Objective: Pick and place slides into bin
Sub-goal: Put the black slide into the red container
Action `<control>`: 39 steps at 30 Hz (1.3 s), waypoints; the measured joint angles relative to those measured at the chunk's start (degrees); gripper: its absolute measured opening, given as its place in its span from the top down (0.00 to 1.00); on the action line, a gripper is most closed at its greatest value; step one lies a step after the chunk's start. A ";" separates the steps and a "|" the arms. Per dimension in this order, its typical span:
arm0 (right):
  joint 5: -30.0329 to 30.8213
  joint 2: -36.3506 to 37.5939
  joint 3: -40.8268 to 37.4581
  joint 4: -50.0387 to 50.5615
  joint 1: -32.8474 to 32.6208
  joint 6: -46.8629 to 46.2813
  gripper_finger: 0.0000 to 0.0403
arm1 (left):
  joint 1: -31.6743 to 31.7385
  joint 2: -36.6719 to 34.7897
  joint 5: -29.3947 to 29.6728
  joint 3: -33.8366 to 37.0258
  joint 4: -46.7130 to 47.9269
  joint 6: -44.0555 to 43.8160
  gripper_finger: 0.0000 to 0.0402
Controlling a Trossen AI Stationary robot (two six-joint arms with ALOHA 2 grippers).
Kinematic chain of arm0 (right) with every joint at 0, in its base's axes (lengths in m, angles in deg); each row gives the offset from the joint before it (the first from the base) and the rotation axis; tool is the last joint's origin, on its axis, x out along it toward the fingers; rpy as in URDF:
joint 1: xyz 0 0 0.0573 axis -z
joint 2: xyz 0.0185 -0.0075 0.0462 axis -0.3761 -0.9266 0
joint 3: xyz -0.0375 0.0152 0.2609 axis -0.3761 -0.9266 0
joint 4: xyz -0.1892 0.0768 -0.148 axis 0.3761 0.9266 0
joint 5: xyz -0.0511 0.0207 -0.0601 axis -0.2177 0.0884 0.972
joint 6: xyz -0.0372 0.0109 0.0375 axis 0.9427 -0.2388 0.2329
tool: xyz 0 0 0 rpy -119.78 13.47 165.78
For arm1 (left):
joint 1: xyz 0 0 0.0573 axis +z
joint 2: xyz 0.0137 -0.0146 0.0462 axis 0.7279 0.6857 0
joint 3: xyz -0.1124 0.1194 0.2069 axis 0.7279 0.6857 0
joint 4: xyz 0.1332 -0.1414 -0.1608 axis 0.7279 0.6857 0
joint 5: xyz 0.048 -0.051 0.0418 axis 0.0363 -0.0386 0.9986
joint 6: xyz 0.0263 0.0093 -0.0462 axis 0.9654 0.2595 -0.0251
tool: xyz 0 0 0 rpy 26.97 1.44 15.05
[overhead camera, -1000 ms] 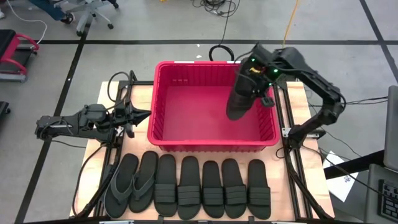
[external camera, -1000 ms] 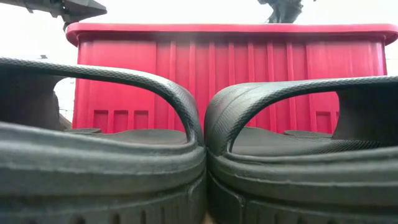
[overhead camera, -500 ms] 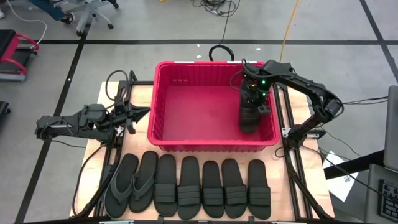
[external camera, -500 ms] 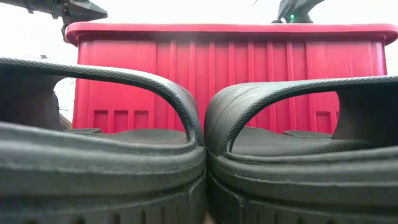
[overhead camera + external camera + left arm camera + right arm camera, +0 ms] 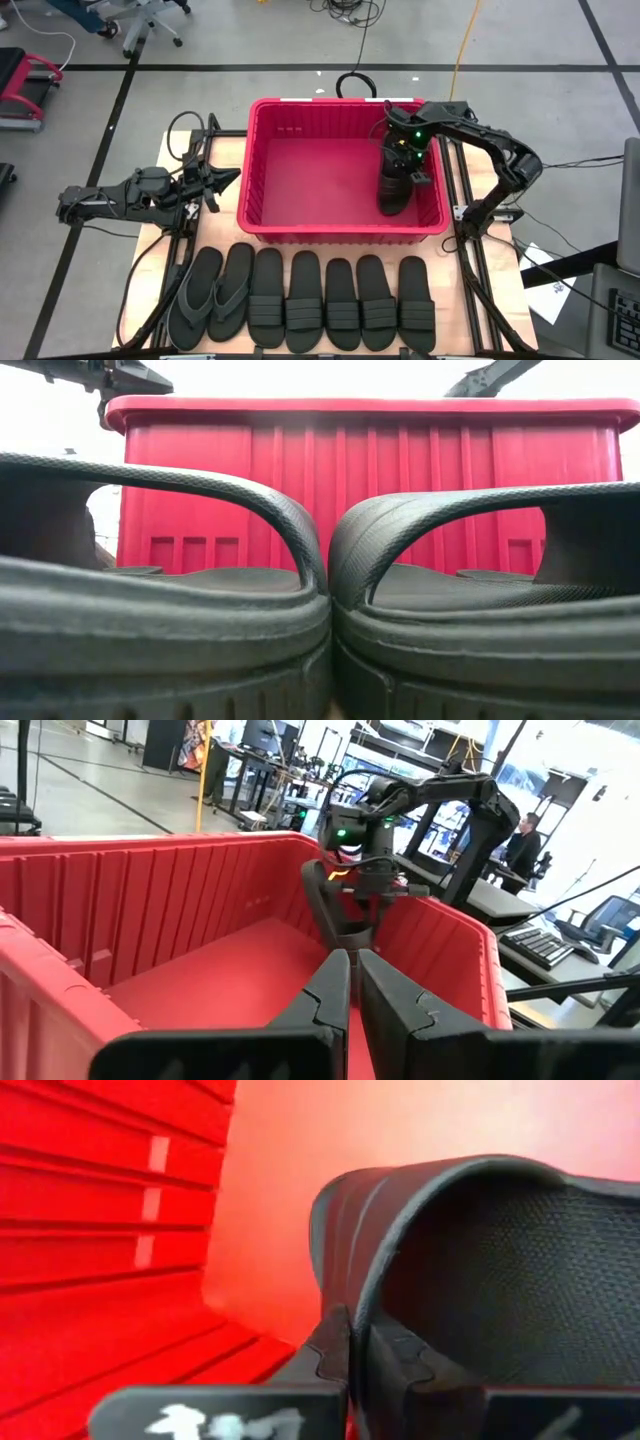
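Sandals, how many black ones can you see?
8. Seven lie in a row on the table in front of the red bin; one sandal is inside the bin, held by the right pincer. None seem hidden.

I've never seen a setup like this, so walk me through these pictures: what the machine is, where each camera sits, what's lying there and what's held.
It is a table robot with two dark arms. One picture looks straight down; one sits at table height behind two sandals; one camera rides on each wrist. The right end effector is inside the red basket, shut on the strap of one black sandal, whose lower end is near the basket floor. The left end effector is shut and empty, outside the basket's left wall. Seven sandals lie in a row on the table in front of the basket.
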 joint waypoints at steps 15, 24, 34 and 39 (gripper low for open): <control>11.83 -4.09 -0.07 -3.38 1.77 -4.86 0.99 | 0.00 0.00 -0.02 0.00 0.01 -0.63 0.95; 11.29 -4.04 -0.07 -3.34 4.40 -10.42 0.99 | 0.00 0.00 -0.02 0.00 0.62 -0.64 0.95; 10.06 -4.04 -0.07 -3.54 6.25 -12.38 0.99 | 0.00 0.00 0.00 0.00 0.76 0.04 0.95; 7.72 -3.91 0.22 -0.37 5.17 -11.08 0.99 | 0.00 0.00 0.00 0.00 0.80 0.12 0.95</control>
